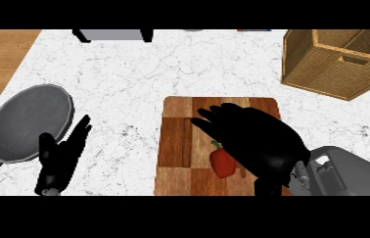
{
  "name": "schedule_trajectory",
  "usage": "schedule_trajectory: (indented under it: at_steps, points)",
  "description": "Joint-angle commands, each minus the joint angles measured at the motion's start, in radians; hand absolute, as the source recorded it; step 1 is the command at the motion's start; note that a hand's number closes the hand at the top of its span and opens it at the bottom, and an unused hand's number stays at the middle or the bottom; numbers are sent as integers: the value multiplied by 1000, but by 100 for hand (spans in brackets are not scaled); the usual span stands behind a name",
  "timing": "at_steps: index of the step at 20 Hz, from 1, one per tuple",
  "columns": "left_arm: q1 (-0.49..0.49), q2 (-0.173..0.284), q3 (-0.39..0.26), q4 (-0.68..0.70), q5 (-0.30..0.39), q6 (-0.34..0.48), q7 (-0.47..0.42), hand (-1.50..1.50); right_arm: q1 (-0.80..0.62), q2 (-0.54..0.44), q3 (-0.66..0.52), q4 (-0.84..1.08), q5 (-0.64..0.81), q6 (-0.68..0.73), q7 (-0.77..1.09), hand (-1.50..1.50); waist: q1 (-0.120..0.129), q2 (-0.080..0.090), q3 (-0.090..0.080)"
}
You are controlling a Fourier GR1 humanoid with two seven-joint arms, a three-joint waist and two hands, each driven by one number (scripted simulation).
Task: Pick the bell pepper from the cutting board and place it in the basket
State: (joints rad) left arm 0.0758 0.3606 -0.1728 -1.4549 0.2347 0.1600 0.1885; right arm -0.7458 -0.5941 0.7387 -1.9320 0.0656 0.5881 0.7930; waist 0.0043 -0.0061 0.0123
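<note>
Pepper (222,163) sits on the cutting board (177,144), red with a small green stem at its upper end, lying in the lower middle part of the wood. I see my right hand (253,136) right over the board, palm down, covering most of the board's right half. Fingers (206,117) on that hand are spread and point toward the upper left, only slightly bent, nothing clamped between them. The hand's lower edge overlaps the pepper's right side from this view; I cannot tell if it actually touches the pepper or just hangs above it. The thumb looks to drop down toward the board's near edge, just right of the pepper. Grey forearm (332,171) comes in from the lower right corner. My left hand (61,156) rests at the lower left on the white marble counter (145,70), fingers straight and together, pointing up and right, holding nothing. Just beside it, to the upper left, is a round grey plate (33,119), the fingertips near its rim. Basket (329,60) is at the upper right, woven, tan, well apart from the board and the pepper. A grey and black object (112,35) shows at the top edge, cut off.
</note>
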Motion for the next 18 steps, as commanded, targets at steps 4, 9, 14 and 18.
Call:
schedule_trajectory:
  at_steps: [4,9,14,18]
  points:
    - [79,-1,7,48,10,-37,17,0,108,26,23,64,178,-42,-132,-150,6,8,-12]
    - [63,-2,7,42,-1,-40,57,0,130,54,23,112,247,-51,-175,-150,5,9,-12]
    - [19,-46,-3,86,-33,-19,44,0,204,63,52,135,336,-96,-258,-150,-5,9,-12]
    - [35,-3,45,50,4,-66,62,0,172,166,47,163,341,-67,-203,-150,2,7,-12]
